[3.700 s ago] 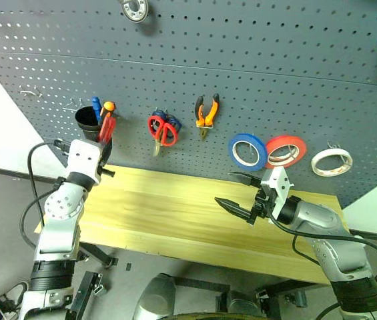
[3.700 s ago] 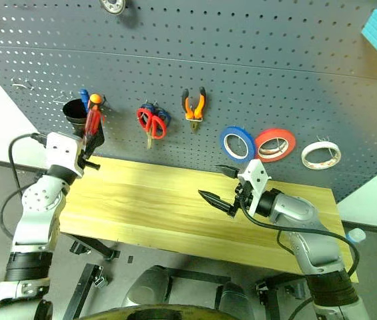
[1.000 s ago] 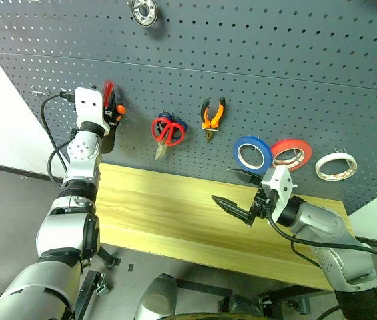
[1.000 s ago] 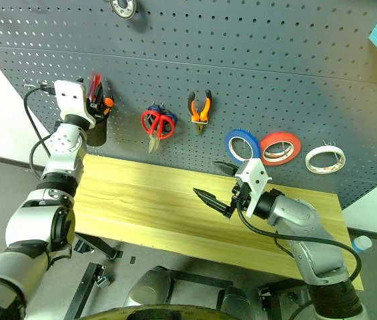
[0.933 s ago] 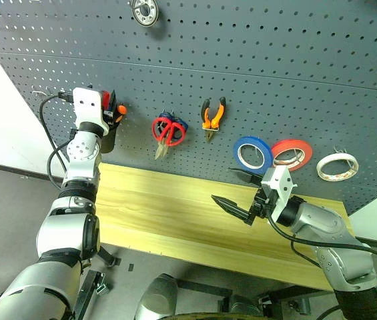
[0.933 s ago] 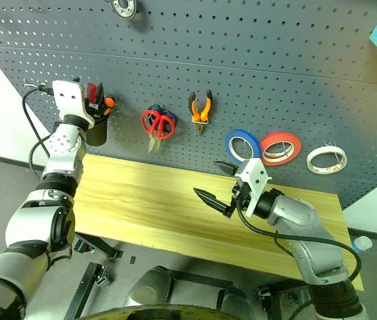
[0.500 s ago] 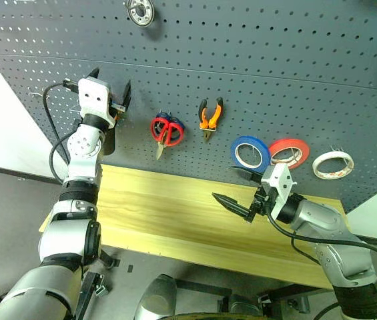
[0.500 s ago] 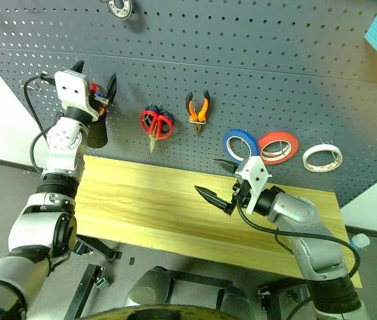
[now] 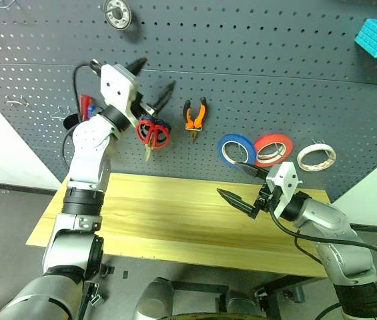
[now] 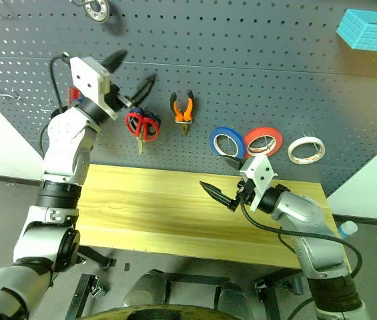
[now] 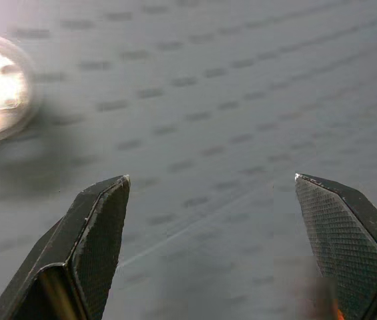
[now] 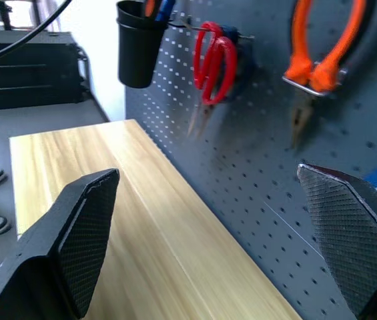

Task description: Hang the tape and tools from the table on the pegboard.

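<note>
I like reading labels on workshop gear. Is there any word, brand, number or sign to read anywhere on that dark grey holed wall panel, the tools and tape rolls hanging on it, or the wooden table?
None: no readable text on the dark grey pegboard, the red-handled scissors, the orange-and-black pliers, the blue, red-orange and whitish tape rolls, or the light wooden table.

The pegboard (image 9: 275, 73) is a matt dark grey panel, smooth between its punched holes. Hung on it, the red-handled scissors (image 9: 152, 133) and the pliers (image 9: 194, 117) show glossy plastic grips over dull steel. To the right of the pliers, the blue roll (image 9: 233, 148) and red-orange roll (image 9: 271, 148) look slick, and the tape (image 9: 315, 157) paler and papery. Below the pegboard, the table (image 9: 168, 220) is light yellowish wood with visible grain and a soft sheen. The right gripper (image 12: 208, 220) has matt black fingers (image 12: 85, 233) with cross-hatched pads.
</note>
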### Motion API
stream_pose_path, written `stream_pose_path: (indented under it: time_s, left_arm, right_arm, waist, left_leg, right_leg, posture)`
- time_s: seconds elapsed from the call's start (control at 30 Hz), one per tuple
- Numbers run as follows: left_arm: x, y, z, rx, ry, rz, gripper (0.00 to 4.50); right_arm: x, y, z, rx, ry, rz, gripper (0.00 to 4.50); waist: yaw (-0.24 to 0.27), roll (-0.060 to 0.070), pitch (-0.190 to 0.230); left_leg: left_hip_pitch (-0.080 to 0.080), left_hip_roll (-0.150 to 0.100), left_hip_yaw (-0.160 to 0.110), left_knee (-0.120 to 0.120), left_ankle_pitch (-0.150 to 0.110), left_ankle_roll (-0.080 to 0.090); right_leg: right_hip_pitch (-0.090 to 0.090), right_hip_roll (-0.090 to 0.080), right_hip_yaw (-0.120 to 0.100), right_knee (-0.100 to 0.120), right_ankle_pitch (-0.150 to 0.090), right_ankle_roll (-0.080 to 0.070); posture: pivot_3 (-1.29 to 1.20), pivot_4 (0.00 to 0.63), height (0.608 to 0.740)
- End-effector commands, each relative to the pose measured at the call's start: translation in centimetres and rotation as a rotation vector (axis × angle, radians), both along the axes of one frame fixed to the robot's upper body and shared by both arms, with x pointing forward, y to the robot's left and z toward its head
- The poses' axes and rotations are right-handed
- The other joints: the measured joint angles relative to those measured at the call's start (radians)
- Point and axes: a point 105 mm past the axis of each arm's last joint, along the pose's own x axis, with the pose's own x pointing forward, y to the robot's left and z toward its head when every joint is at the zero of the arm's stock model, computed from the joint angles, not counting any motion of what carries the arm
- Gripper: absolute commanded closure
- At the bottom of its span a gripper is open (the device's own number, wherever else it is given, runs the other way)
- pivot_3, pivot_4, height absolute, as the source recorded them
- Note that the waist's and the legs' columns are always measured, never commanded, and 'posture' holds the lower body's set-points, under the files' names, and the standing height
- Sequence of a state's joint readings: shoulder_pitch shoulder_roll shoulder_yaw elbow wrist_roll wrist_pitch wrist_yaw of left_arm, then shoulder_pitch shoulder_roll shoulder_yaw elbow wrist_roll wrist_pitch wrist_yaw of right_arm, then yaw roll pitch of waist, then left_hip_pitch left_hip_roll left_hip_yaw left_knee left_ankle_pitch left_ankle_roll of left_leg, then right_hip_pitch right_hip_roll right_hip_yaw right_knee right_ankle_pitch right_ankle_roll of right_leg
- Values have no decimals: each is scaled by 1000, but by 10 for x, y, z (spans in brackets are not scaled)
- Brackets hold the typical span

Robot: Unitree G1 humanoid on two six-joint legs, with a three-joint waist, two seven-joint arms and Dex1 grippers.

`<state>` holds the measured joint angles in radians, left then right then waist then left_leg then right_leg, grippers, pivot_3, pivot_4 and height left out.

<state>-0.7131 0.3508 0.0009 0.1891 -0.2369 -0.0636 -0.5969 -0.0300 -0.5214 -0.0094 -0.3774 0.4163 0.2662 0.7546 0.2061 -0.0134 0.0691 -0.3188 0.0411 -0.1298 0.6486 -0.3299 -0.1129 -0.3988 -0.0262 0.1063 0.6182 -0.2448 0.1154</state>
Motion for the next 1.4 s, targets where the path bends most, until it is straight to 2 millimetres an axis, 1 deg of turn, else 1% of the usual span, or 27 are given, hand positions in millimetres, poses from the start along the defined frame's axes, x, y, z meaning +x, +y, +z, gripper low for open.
stream_pose_path:
  time_s: [0.03, 0.13, 0.17, 0.23, 0.3, 0.43, 0.53, 0.63, 0.7, 0.83, 0.93, 1.03, 1.1, 1.27, 1.4]
  left_arm:
    - [-24, -21, -32, 73, 156, -171, 395]
    - [-44, -28, -68, 129, 312, -255, 395]
    - [-49, -28, -78, 139, 344, -260, 395]
    - [-54, -22, -96, 70, 458, -252, 395]
    - [-55, -16, -110, 35, 523, -210, 395]
    - [-66, -7, -145, 16, 656, -157, 395]
    - [-76, 4, -166, -28, 733, -108, 395]
    - [-85, 16, -181, -80, 795, -49, 395]
    - [-87, 22, -187, -120, 824, -20, 395]
    - [-94, 40, -208, -111, 882, 44, 395]
    - [-99, 43, -211, -135, 903, 30, 395]
    - [-98, 43, -208, -159, 898, 25, 395]
    - [-98, 38, -201, -193, 896, -4, 395]
    - [-89, 36, -190, -186, 818, 16, 395]
    - [-88, 29, -186, -181, 811, -14, 395]
  right_arm:
    - [-5, -4, 8, 10, -41, -4, 0]
    - [-10, -6, 2, 8, -21, -22, 0]
    - [-11, -8, -1, 10, -14, -36, 0]
    - [-10, -11, -4, 24, -31, -113, 0]
    - [-6, -16, -6, 57, -45, -201, 0]
    - [-15, -19, -25, 80, 4, -291, 0]
    - [-21, -30, -34, 117, 39, -390, 0]
    - [-28, -44, -40, 147, 62, -479, 0]
    - [-32, -48, -44, 150, 77, -491, 0]
    - [-43, -57, -58, 110, 135, -451, 0]
    - [-47, -66, -60, 102, 165, -433, 0]
    - [-48, -69, -63, 100, 202, -430, 0]
    - [-49, -65, -61, 119, 210, -411, 0]
    - [-45, -55, -62, 138, 209, -400, 0]
    - [-45, -49, -59, 163, 201, -390, 0]
  waist:
    - [-12, 1, -1]
    - [-36, 3, -2]
    - [-39, 3, -2]
    - [-43, 3, -2]
    - [-48, 4, -2]
    - [-56, 5, -3]
    - [-57, 5, -4]
    - [-57, 6, -4]
    - [-57, 6, -4]
    - [-58, 11, -8]
    - [-59, 12, -9]
    - [-58, 12, -9]
    - [-58, 12, -10]
    - [-57, 12, -10]
    - [-57, 12, -10]
  left_leg:
    - [0, 0, 0, 0, 0, 0]
    - [0, 0, 0, -1, -1, 1]
    - [0, 0, 0, -1, -1, 1]
    - [0, 0, 0, -1, -1, 1]
    - [0, 0, 0, 0, -1, 1]
    - [0, 0, 0, 0, -1, 1]
    - [0, 0, 0, -1, -1, 1]
    - [-1, 0, 0, -1, -1, 1]
    - [-1, 0, 0, -1, -1, 1]
    - [0, 0, 0, -1, -1, 1]
    - [-1, 0, 1, -1, -1, 1]
    - [-1, 0, 1, -1, -1, 1]
    - [-1, 0, 1, -2, -1, 1]
    - [-1, 0, 1, -2, -1, 1]
    - [-1, 0, 1, -2, -1, 1]
  right_leg:
    - [0, 0, 0, 0, 0, 0]
    - [1, 0, 1, 1, -1, 0]
    - [1, 0, 1, 1, -1, -1]
    - [1, 0, 1, 1, -2, -3]
    - [2, 0, 1, 2, -2, -3]
    - [3, 0, 1, 2, -4, -1]
    - [2, 0, 1, 2, -4, -2]
    - [1, 0, 1, 2, -4, -2]
    - [2, -1, 1, 2, -4, -2]
    - [2, -1, 1, 2, -6, 1]
    - [2, -1, 1, 1, -6, 2]
    - [1, -1, 1, 1, -6, 2]
    - [1, -1, 1, 1, -6, 2]
    - [1, -1, 1, 0, -6, 2]
    - [0, -1, 1, 0, -6, 2]
  posture:
    - [304, 0, 740]
    - [307, 0, 740]
    - [308, 0, 740]
    - [310, 0, 740]
    - [306, 0, 740]
    - [309, 0, 740]
    - [313, 0, 740]
    - [309, 0, 740]
    - [310, 0, 740]
    - [321, 0, 740]
    - [328, 0, 740]
    - [335, 0, 740]
    - [336, 0, 740]
    - [334, 0, 740]
    - [324, 0, 740]
